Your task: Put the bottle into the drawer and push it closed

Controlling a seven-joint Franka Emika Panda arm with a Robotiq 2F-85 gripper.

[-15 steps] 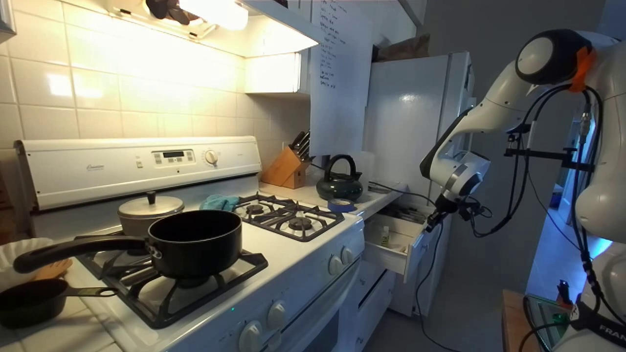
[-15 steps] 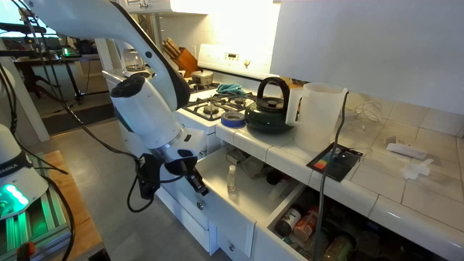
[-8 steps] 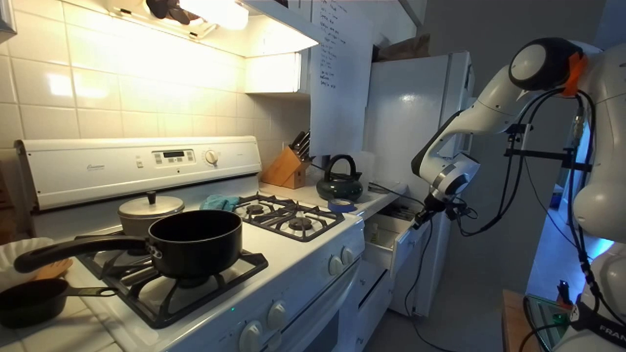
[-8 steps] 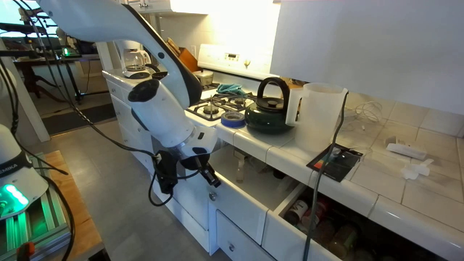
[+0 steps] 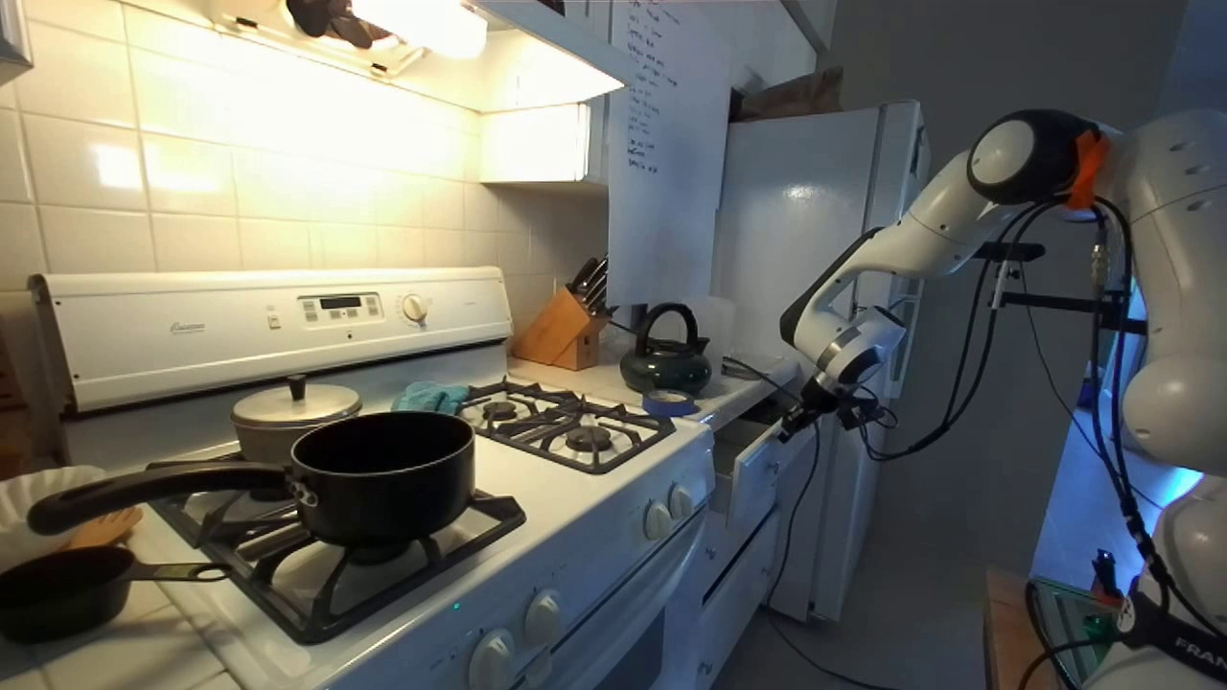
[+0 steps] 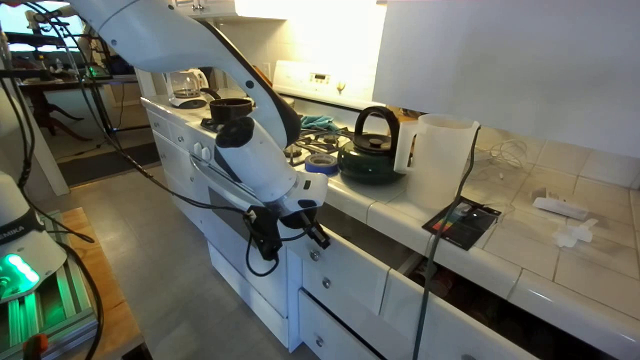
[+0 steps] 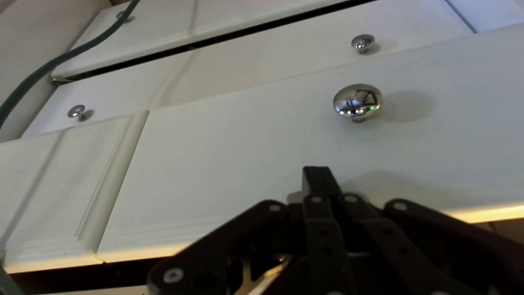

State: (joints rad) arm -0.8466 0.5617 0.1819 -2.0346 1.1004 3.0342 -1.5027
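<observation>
The drawer has a plain flat white front with a round metal knob and is partly open under the counter. Its front also shows in an exterior view and fills the middle of the wrist view. My gripper is shut and empty, with its fingertips at the upper part of the drawer front, above the knob. The gripper also shows in an exterior view and in the wrist view. Whether it touches the front is hard to tell. The bottle is hidden from view.
A partly open section adjoins the drawer on its side away from the stove. A dark cable hangs in front of it. The counter above holds a green kettle, blue tape and a pitcher. Other drawers lie below.
My shut gripper has moved toward the cabinet, and the drawer has slid inward with it. The adjoining section has moved in too. The bottle standing inside the drawer has gone out of sight.
</observation>
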